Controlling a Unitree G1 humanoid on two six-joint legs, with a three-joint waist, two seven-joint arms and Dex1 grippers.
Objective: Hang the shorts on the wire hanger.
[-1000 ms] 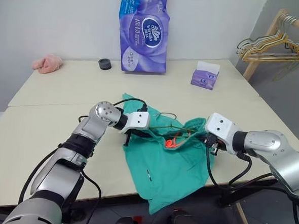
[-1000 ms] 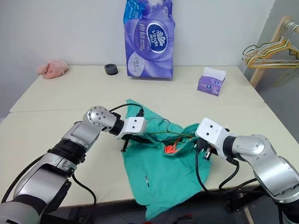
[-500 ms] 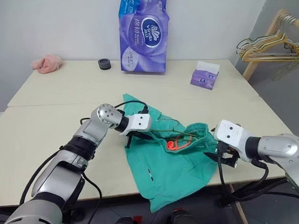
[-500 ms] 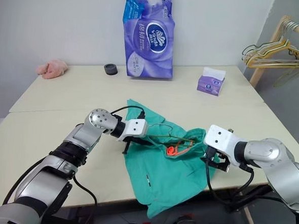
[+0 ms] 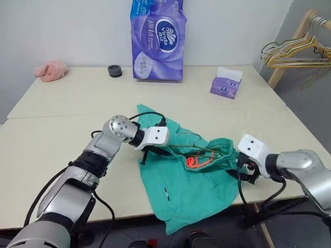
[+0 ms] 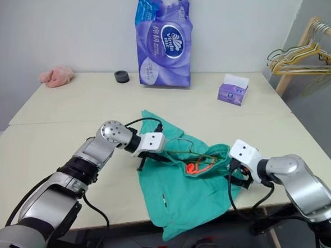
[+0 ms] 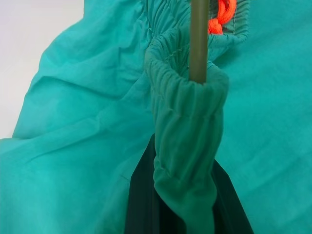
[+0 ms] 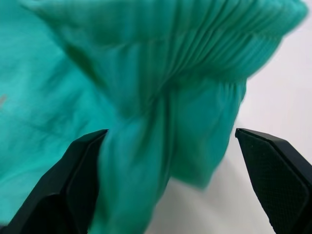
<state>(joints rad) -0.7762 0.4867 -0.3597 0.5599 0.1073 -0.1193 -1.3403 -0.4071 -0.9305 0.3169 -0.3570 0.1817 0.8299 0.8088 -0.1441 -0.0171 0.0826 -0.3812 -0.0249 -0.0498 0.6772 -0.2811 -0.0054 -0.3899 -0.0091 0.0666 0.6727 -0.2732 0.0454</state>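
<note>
Two grippers work opposite ends of the waistband. The left gripper (image 7: 187, 204) is clamped shut on a bunched fold of the gathered elastic, with the wire hanger (image 7: 198, 41) running straight up out of that same fold — the pinch seems meant to keep fabric and wire together at that end. The right gripper (image 8: 170, 180) stands wide, its two black fingers (image 8: 78, 180) spread either side of a hanging lobe of waistband without closing on it — judging by that, it is lining up for a fresh grip.

Between them the teal shorts (image 5: 193, 179) lie on the cream table (image 5: 57, 151), one leg draped over the near edge. An orange drawstring (image 5: 196, 159) shows in the waist opening. Farther back stand a purple tissue pack (image 5: 158, 35), a small tissue box (image 5: 226, 84), a black ring (image 5: 115, 71) and a pink cloth wad (image 5: 51, 70).
</note>
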